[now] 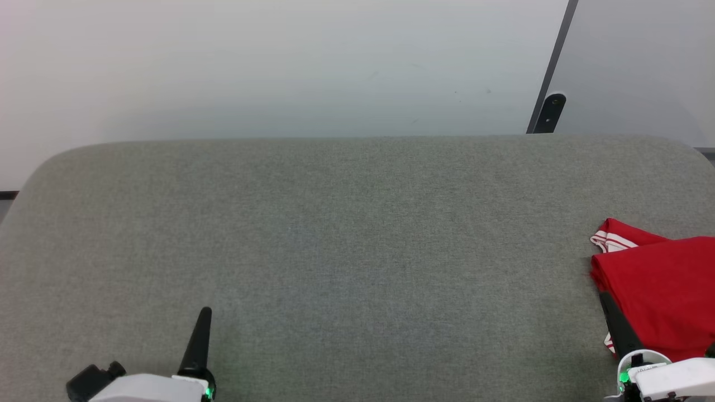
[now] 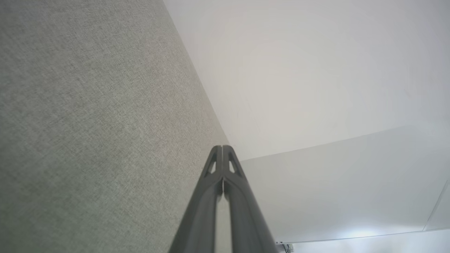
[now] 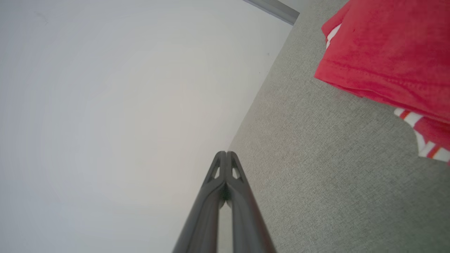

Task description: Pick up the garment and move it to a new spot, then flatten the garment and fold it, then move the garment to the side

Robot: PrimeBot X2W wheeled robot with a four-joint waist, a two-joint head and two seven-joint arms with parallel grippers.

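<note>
The garment (image 1: 662, 290) is a red shirt lying folded at the right edge of the grey padded table (image 1: 357, 245), with white-and-red striped trim showing at its top left corner. In the right wrist view the garment (image 3: 390, 52) fills the upper right. My right gripper (image 1: 605, 298) is shut, its dark fingers lying along the garment's left edge with nothing between them. In its own view the right gripper (image 3: 225, 153) has its tips pressed together. My left gripper (image 1: 205, 311) stands shut and empty at the lower left, far from the garment, and its tips (image 2: 222, 147) meet in the left wrist view.
A pale wall (image 1: 279, 67) rises behind the table's far edge. A dark bracket (image 1: 550, 111) hangs on the wall at the back right, below a slanted dark seam. The table's corners are rounded.
</note>
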